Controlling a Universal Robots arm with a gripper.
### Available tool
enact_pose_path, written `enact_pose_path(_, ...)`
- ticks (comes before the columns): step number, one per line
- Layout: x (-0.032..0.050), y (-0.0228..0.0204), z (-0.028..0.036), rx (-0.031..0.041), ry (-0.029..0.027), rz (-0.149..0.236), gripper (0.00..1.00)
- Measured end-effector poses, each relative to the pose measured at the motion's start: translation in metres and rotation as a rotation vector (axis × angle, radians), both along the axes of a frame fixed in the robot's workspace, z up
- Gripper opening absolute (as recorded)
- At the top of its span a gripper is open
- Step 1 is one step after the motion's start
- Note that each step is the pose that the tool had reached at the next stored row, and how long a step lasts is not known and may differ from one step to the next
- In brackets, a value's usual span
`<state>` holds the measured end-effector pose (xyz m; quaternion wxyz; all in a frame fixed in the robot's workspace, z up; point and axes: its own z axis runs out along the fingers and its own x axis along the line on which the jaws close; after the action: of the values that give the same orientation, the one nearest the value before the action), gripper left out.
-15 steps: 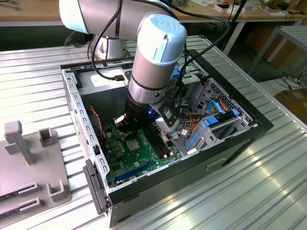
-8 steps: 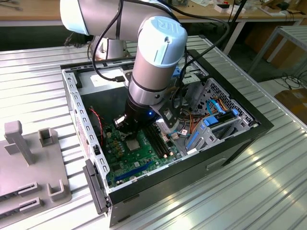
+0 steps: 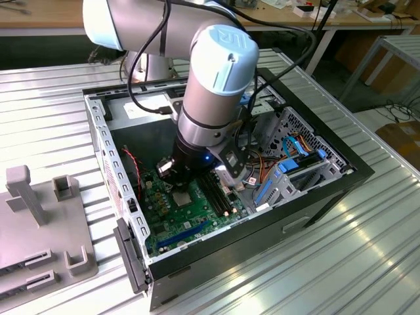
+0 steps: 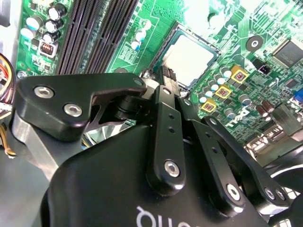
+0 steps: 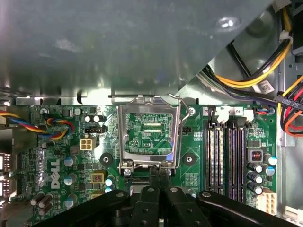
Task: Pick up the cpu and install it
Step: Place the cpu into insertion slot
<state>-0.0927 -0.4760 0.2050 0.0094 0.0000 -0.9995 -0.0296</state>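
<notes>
Silver-grey and square, the cpu (image 4: 189, 57), a thin flat metal-faced plate, lies in the socket on the green motherboard (image 4: 265, 28) just ahead of the gripper's tips in the second wrist view; it sits level inside the socket's dark frame, and nothing grips it. The black linkage-fingered gripper (image 4: 163, 78) has its fingers pressed close together at the edge of the plate nearest the tool, with no visible gap and nothing between them; whether the tips touch the plate or hang just above its rim cannot be told.

In the first wrist view the gripper (image 5: 158, 172) stands at the near side of the socket, where the shiny hinged metal retention frame (image 5: 149, 135) with its wire lever (image 5: 182, 127) surrounds a green patterned square; whether that frame is clamped down or only resting cannot be told. Black memory slots (image 5: 227, 156) run beside the tool, past the socket's flank.

In the exterior view the grey and pale-blue robot arm (image 3: 210, 85) reaches down into the open black and steel computer case (image 3: 315, 197), its wrist low over the motherboard (image 3: 190, 220).

As a judgement: picking up and placing look done, since the plate rests seated and released; securing the socket, if not yet closed, is what remains.
</notes>
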Motion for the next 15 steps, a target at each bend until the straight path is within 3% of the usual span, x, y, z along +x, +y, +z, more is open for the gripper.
enact_pose_path(7,0.0016,-0.0044,-0.0001,0.0010,0.0001,-0.006,0.11)
enact_pose_path(15,0.0011,-0.0053,0.0019,0.0021,0.0000,-0.010,0.11)
